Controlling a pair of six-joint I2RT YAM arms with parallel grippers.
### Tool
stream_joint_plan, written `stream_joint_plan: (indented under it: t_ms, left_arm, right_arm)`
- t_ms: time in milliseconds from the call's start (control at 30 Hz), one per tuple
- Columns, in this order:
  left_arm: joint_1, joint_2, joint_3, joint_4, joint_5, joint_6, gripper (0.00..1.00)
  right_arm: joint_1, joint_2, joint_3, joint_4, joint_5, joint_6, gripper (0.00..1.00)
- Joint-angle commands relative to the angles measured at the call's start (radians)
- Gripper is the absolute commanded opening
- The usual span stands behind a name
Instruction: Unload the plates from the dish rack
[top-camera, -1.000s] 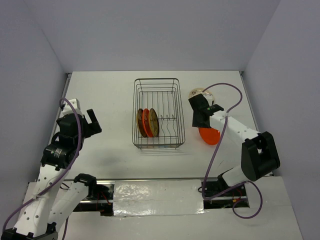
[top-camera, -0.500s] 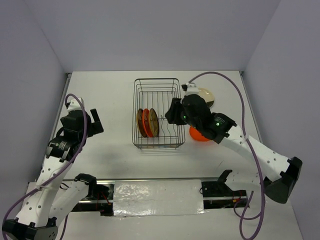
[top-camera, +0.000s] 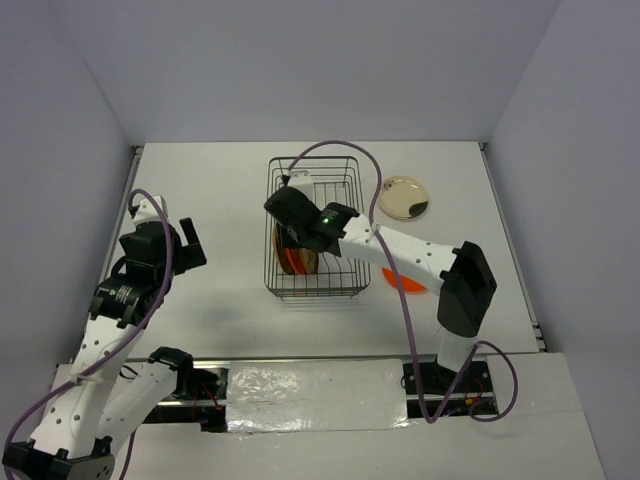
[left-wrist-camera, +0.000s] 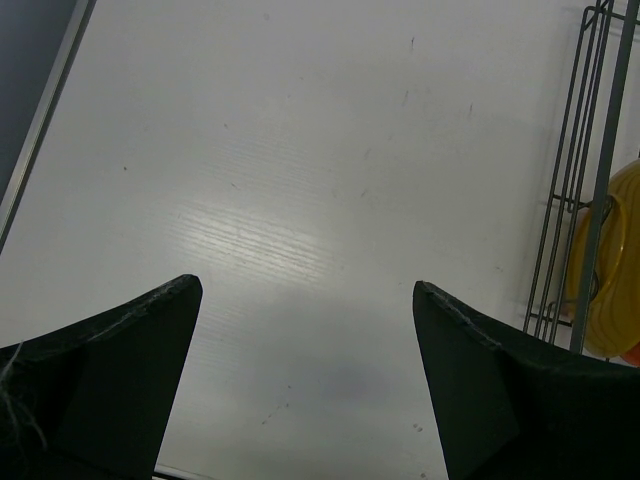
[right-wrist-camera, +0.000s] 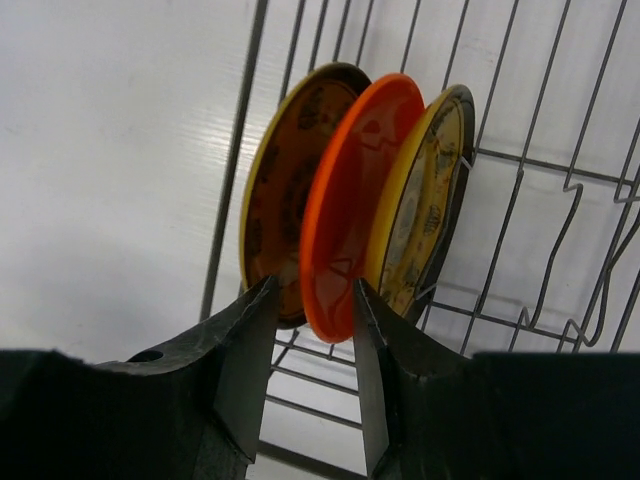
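3 walls (top-camera: 300, 70); white table (top-camera: 215, 185) bears dish rack (top-camera: 313, 159)

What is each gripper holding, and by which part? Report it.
Nothing yet. The right gripper has its jaws astride the rim of the bright orange round plate, with a gap showing. The left gripper is open and empty.

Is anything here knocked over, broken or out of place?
Nothing stands out. Three plates stand on edge in the rack. A cream plate and an orange plate lie on the table to its right, the orange one partly hidden by the right arm.
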Motion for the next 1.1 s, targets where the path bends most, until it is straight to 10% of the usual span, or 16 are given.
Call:
stream_joint_plan:
  t_ms: [0, 533, 1067]
  left_arm:
    - [-0.009, -0.013, 0.008, 0.024, 0.0, -0.003, 0.99]
    - [-0.031, -0.037, 0.006, 0.023, -0.009, -0.006, 1.0]
    - [-0.043, -0.034, 0.008, 0.015, -0.028, -0.016, 0.99]
  right_arm:
    - [0.008, 0.022, 0.063, -0.016, 0.053, 0.023, 0.42]
    - [0.011, 0.113, 0.1, 0.001, 0.015, 0.066, 0.13]
    - [0.011, -0.443, -0.027, 0.161, -0.017, 0.047, 0.04]
